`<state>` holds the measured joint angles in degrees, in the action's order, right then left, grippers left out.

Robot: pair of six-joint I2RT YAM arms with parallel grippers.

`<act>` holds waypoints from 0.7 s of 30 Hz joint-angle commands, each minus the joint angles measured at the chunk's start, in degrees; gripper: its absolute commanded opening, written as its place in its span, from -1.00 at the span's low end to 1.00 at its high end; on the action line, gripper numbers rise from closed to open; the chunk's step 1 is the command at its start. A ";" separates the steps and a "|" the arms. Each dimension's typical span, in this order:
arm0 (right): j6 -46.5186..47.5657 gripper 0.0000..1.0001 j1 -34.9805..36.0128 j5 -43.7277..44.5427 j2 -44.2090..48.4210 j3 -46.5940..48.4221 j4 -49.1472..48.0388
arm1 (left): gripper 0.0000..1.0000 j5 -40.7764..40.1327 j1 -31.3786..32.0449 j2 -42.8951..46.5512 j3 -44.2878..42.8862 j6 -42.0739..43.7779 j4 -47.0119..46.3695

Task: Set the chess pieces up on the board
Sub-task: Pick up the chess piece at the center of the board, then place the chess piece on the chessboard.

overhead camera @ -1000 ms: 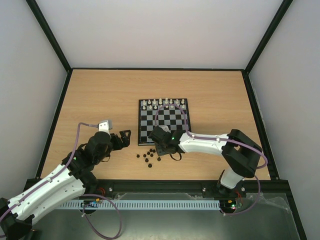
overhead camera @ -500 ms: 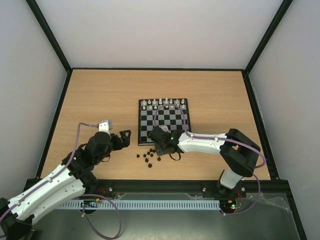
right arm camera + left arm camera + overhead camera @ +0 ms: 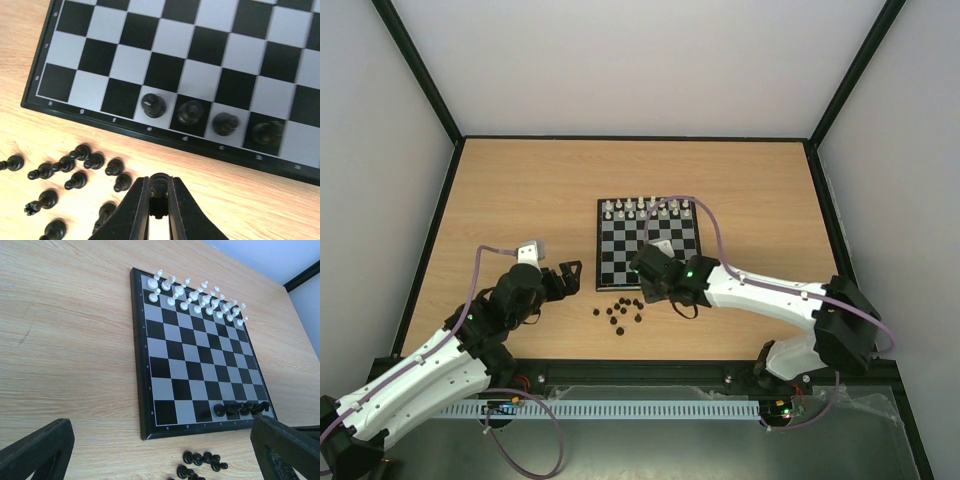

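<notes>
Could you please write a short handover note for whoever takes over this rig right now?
Left tool: open, empty, left of the board.
Right tool: shut on a black piece, over the table just short of the board's near edge.
Done: white pieces on the far two rows; several black pieces on the near row.
Left: place the held piece, then the loose black pieces lying on the table.

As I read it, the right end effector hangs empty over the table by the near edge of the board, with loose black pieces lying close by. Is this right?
Not empty: the right wrist view shows the right end effector shut on a black piece. It does hang over the table by the near edge of the board, loose black pieces close by.
</notes>
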<state>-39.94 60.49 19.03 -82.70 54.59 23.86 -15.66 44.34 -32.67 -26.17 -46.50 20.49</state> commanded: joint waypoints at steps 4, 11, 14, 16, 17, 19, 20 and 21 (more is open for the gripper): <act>-0.27 -0.80 -5.81 4.71 7.73 -2.48 9.85 | 0.99 -0.59 -0.04 -0.18 0.27 0.71 -0.64; 0.50 -0.77 -11.56 6.04 13.73 -4.49 12.40 | 0.99 -0.52 -0.04 -0.92 -0.15 0.79 -1.01; 1.12 -0.76 -13.97 4.82 13.16 -4.75 11.37 | 0.99 -0.27 -0.04 -1.38 -0.17 0.80 -1.41; 1.52 -0.76 -15.47 4.25 11.82 -4.90 10.73 | 0.99 -0.20 -0.04 -1.46 -0.08 0.71 -1.57; 2.02 -0.76 -16.21 3.68 11.25 -5.15 10.02 | 0.99 -0.12 -0.04 -1.52 -0.01 0.71 -1.60; 2.74 -0.76 -17.42 2.46 10.00 -5.96 8.45 | 0.99 -0.16 -0.04 -1.51 0.06 0.79 -1.57; 3.09 -0.76 -18.11 1.93 9.46 -6.24 7.75 | 0.99 -0.20 -0.04 -1.50 0.04 0.80 -1.51; 3.35 -0.76 -18.71 1.42 8.95 -6.52 7.17 | 0.99 -0.24 -0.04 -1.47 0.04 0.80 -1.51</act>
<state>-38.33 43.77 22.13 -71.53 49.87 31.66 -15.64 44.34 -34.06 -26.17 -46.48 19.99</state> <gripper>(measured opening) 0.121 0.995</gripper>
